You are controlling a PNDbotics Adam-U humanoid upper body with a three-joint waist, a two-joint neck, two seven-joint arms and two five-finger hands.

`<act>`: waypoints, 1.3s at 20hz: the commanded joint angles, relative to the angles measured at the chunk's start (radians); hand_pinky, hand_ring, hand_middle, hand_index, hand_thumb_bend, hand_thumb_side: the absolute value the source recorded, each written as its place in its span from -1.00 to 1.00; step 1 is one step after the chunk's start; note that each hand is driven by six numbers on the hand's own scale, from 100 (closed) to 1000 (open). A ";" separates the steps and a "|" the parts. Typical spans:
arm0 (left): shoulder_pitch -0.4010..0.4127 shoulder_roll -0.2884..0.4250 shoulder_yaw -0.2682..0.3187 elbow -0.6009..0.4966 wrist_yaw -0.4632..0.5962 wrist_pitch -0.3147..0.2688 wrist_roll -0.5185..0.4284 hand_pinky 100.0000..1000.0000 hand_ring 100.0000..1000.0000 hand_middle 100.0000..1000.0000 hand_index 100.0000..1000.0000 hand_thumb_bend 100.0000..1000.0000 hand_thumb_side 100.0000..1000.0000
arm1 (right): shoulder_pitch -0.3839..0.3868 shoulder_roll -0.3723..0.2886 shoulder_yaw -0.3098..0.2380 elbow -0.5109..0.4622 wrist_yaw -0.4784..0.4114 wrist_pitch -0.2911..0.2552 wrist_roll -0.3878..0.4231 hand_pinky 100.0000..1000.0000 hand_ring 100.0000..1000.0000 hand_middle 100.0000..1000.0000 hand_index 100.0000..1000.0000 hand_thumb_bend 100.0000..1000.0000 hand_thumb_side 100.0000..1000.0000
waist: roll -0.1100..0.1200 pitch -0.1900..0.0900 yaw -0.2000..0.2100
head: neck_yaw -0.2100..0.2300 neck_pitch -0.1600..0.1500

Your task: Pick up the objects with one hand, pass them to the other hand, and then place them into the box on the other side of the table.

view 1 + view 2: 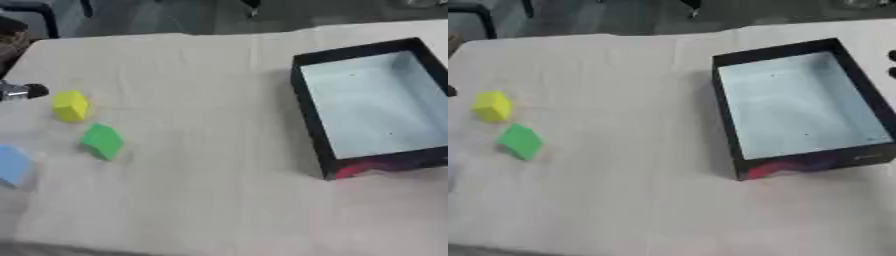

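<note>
Three blocks lie on the beige cloth at the left: a yellow block (70,106), a green block (102,141) just in front of it, and a pale blue block (12,165) at the left edge. A silver and black tip of my left hand (24,92) pokes in from the left edge, a short gap left of the yellow block and touching nothing. The black-walled box (309,110) with a pale inside stands at the right, nothing in it. Two dark bits of my right hand (892,64) show at the right edge beside the box.
The beige cloth (201,190) covers the whole table between the blocks and the box. Dark floor and dark furniture legs (52,17) lie past the far edge. A brown thing (10,42) sits at the far left corner.
</note>
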 commanded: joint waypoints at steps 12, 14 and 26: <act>0.000 0.119 0.014 0.082 -0.092 -0.059 -0.264 0.80 0.77 0.62 0.66 0.56 -0.65 | 0.011 -0.063 0.002 -0.002 0.004 -0.044 0.006 1.00 1.00 0.95 1.00 -1.00 -0.33 | 0.008 -0.075 0.021 | -0.003 0.004; -0.001 0.125 0.022 0.082 -0.107 -0.058 -0.301 0.80 0.77 0.62 0.65 0.58 -0.74 | 0.014 -0.064 0.002 0.000 0.008 -0.048 0.007 1.00 1.00 0.95 1.00 -1.00 -0.33 | 0.009 -0.074 0.025 | -0.003 0.005; 0.003 0.150 0.076 0.043 -0.168 -0.045 -0.528 0.78 0.75 0.58 0.58 0.60 -1.00 | 0.033 -0.066 0.000 0.005 0.025 -0.063 0.009 1.00 1.00 0.95 1.00 -1.00 -0.32 | 0.009 -0.076 0.041 | 0.027 0.010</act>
